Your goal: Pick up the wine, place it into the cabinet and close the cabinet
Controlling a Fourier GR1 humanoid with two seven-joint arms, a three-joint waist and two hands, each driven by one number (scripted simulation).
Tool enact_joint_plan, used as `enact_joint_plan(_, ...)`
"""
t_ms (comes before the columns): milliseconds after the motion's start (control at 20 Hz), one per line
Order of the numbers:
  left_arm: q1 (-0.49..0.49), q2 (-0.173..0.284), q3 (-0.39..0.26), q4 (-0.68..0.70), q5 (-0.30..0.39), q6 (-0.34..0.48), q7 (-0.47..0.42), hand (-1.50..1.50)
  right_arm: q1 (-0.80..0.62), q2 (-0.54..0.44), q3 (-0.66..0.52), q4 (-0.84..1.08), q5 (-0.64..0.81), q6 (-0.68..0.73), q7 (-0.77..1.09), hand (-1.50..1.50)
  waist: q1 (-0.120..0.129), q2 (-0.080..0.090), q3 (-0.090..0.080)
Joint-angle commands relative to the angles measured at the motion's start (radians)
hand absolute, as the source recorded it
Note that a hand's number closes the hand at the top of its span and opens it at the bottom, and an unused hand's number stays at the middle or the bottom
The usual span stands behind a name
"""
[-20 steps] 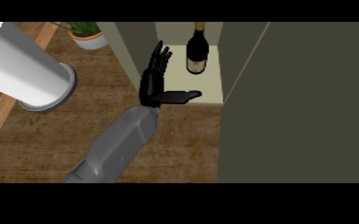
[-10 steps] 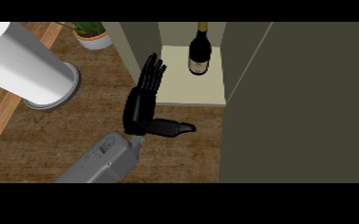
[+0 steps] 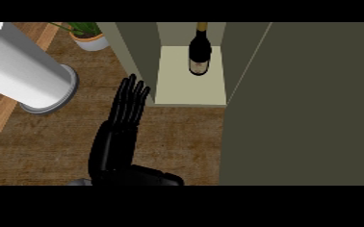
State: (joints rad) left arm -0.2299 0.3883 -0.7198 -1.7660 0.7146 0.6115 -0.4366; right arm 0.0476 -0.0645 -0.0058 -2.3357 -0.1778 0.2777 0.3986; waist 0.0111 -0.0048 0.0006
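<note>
Fingers [image 3: 131, 101] first: you will find them straight and close together, side by side, holding nothing, with their tips pointing toward the cabinet [image 3: 142, 57] and ending just below and outside its left wall. They belong to the left hand [image 3: 117, 144], which lies flat over the wooden counter [image 3: 50, 144] in front of the cabinet, its back turned up toward you. Its thumb [image 3: 153, 175] sticks out sideways toward the cabinet's side, low at the edge of what you can see. You have no sight of the other hand.

The wine [image 3: 200, 53] is already inside the cabinet. Look for the dark bottle standing upright on the pale shelf [image 3: 192, 89], toward the back of the opening, with its neck reaching up toward the cabinet's rear and a light label on its body. The hand and the bottle are well apart; nothing touches the bottle.

The cabinet is open. Its door [image 3: 298, 106] shows as a broad olive panel swung out on the right of the opening, covering that whole side.

To the left of the cabinet, just beside its wall, you can see a potted plant [image 3: 89, 36] in a white pot. Further left of the cabinet a large white cylinder [image 3: 32, 72] rests on the counter
</note>
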Motion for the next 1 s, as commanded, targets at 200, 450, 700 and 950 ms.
enact_joint_plan(200,0.216,0.136,0.040,-0.242,-0.036,0.026,-0.011,-1.50,0.052,-0.134,0.059,-0.022,-0.036,0.198,0.009,1.50,0.007,-0.001,-0.001)
enact_joint_plan(450,0.350,0.200,0.116,-0.281,-0.033,0.001,-0.044,-1.50,0.114,-0.147,0.151,-0.108,-0.078,0.249,0.062,1.50,-0.002,0.001,-0.001)
enact_joint_plan(700,0.477,0.284,0.242,-0.400,0.021,-0.041,-0.059,-1.50,0.143,-0.095,0.284,-0.155,-0.140,0.183,0.183,1.50,0.004,0.001,-0.002)
enact_joint_plan(950,0.664,0.371,0.410,-0.444,0.137,-0.229,-0.122,-1.50,0.098,-0.036,0.447,-0.171,-0.040,0.129,0.242,1.50,0.015,-0.001,-0.003)
